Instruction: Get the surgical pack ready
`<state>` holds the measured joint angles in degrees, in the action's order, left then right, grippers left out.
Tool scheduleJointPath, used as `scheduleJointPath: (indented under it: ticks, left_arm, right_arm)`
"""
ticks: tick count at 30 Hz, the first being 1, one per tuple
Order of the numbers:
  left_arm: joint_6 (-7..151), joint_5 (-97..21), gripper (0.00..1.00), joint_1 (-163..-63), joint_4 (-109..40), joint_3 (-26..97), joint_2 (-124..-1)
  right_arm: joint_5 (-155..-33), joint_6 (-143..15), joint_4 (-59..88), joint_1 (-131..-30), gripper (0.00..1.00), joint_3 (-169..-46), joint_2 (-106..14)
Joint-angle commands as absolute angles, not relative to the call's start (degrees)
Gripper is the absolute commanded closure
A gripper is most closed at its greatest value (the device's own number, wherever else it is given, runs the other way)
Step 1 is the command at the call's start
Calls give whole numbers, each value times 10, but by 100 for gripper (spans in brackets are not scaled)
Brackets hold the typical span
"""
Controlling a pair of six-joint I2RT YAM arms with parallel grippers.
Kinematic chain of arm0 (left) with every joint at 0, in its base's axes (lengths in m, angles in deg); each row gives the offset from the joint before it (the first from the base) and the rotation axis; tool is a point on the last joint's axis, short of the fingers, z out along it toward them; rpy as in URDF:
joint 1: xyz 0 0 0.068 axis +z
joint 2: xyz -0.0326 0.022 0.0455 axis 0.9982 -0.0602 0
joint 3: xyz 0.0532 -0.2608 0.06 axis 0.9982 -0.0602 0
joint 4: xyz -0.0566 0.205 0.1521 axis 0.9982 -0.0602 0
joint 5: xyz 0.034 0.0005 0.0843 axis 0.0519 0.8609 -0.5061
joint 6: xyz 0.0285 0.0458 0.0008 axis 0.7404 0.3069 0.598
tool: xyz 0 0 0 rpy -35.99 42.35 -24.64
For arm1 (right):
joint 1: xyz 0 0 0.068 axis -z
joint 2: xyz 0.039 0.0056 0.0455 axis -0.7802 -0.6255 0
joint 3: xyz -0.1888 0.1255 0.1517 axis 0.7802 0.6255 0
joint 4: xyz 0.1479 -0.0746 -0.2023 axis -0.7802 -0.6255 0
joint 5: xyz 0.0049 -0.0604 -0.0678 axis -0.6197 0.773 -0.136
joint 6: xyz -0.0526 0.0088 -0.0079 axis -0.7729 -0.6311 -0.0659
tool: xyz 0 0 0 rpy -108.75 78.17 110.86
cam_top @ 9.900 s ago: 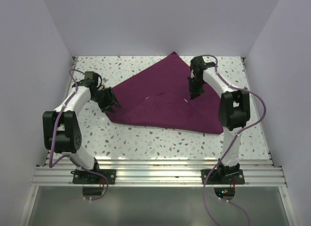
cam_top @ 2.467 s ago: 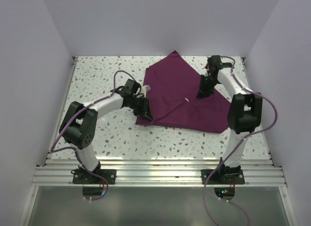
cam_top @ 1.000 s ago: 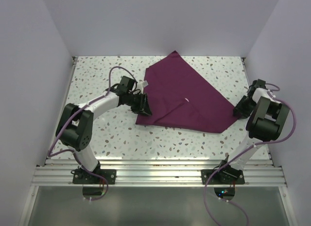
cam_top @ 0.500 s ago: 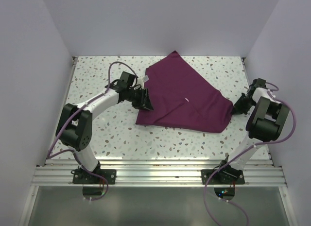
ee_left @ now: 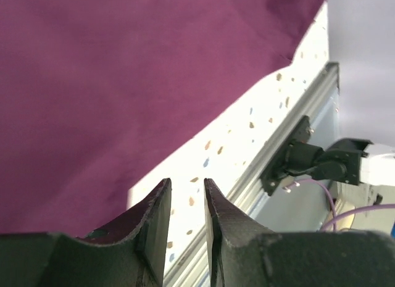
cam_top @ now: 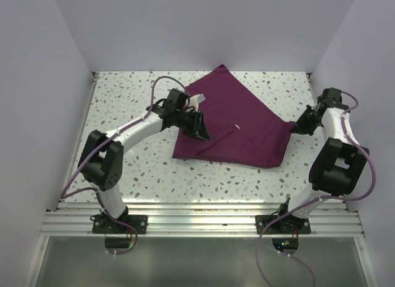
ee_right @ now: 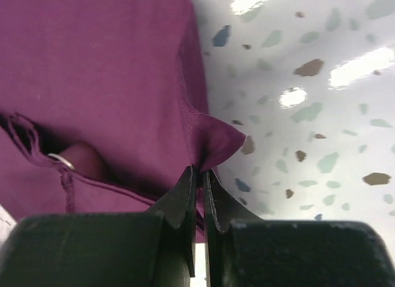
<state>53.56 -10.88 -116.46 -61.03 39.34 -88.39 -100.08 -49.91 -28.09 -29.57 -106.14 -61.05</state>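
Note:
The surgical pack [cam_top: 231, 123] is a dark-purple cloth lying partly folded on the speckled table [cam_top: 123, 95]. My left gripper [cam_top: 200, 129] hovers over the cloth's left part. In the left wrist view its jaws [ee_left: 186, 182] stand a narrow gap apart with only table showing between them, and the cloth [ee_left: 123, 83] lies below. My right gripper [cam_top: 297, 125] is at the cloth's right corner. In the right wrist view it [ee_right: 199, 170] is shut on that pinched corner of the cloth [ee_right: 111, 65], which is raised off the table.
A white mark shows near the cloth's middle. An aluminium rail [cam_top: 197, 222] runs along the near edge. White walls close in the left, far and right sides. The right arm's base [ee_left: 308, 160] shows in the left wrist view.
My left gripper has moved right, from the cloth's left edge to over the cloth. My right gripper has closed on the right corner and lifted it off the table.

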Motion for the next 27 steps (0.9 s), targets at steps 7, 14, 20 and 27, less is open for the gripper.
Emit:
scheduleJointPath:
  ticks: [7, 14, 20, 27]
  left_arm:
    - [431, -96, 72, -1275, -507, 483, -974]
    - [399, -159, 85, -1338, -500, 563, -1057]
    - [420, -247, 91, -1379, -575, 650, -1130]
    - [425, -290, 96, -1388, -654, 687, -1194]
  right_arm:
    - [-1038, -462, -320, -384, 100, -1132, -554]
    - [-1041, -456, -319, -407, 100, -1114, -526]
    - [-1044, -454, -319, -416, 100, -1106, -507]
    - [-1057, -434, -322, -441, 100, -1135, -496]
